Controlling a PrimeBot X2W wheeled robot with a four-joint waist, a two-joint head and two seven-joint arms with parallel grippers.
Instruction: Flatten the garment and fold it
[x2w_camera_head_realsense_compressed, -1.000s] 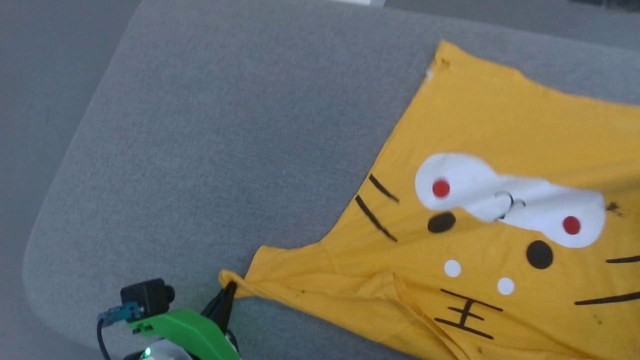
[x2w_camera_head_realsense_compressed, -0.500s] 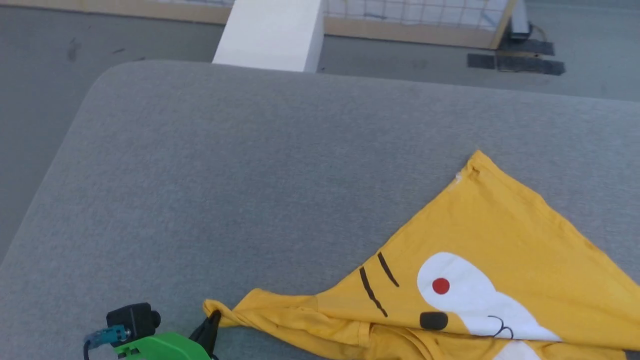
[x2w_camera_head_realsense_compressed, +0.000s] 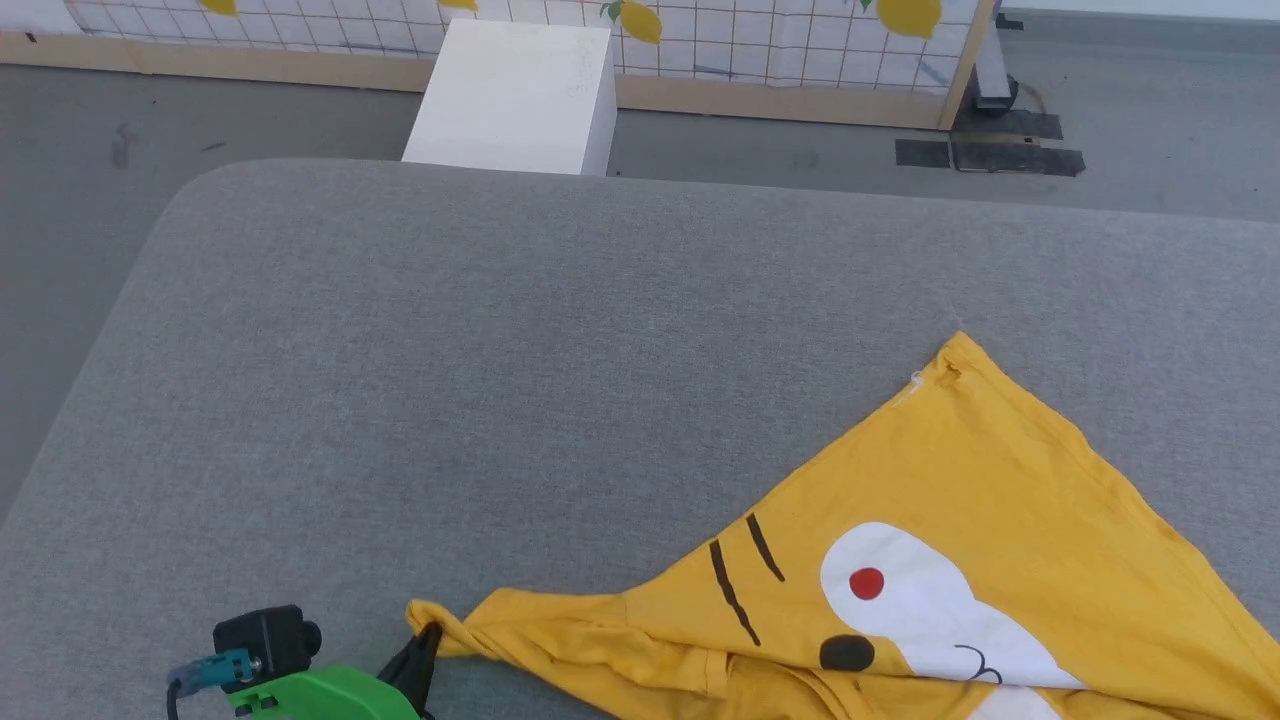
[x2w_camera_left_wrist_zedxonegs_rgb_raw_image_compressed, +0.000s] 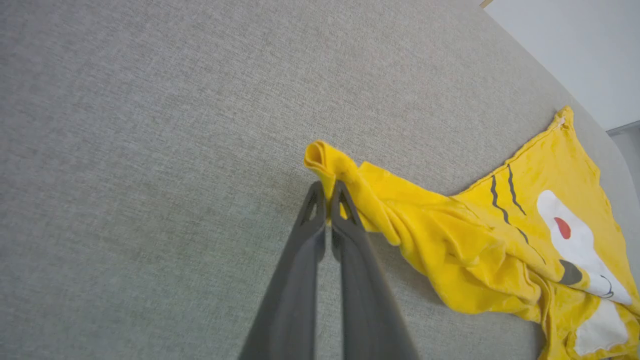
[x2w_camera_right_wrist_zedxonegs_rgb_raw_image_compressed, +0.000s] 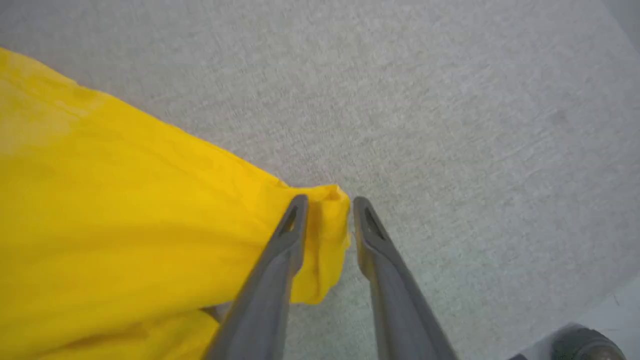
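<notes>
Wide bare grey worktop (x2w_camera_head_realsense_compressed: 400, 350) on the left, open out to its rounded far-left corner. By the near edge, the left pincer (x2w_camera_head_realsense_compressed: 428, 642) is clamped on a bunched corner of the yellow garment (x2w_camera_head_realsense_compressed: 950, 500), which spreads print-up toward the near right. The right pincer (x2w_camera_right_wrist_zedxonegs_rgb_raw_image_compressed: 327, 202) has its fingers apart, another yellow corner between them.

The grey cloth-covered surface (x2w_camera_head_realsense_compressed: 450, 350) has a rounded far-left corner; the garment (x2w_camera_head_realsense_compressed: 1000, 490) lies on its near right part, face print up; one bunched yellow corner stretches leftward across the grey weave.
</notes>
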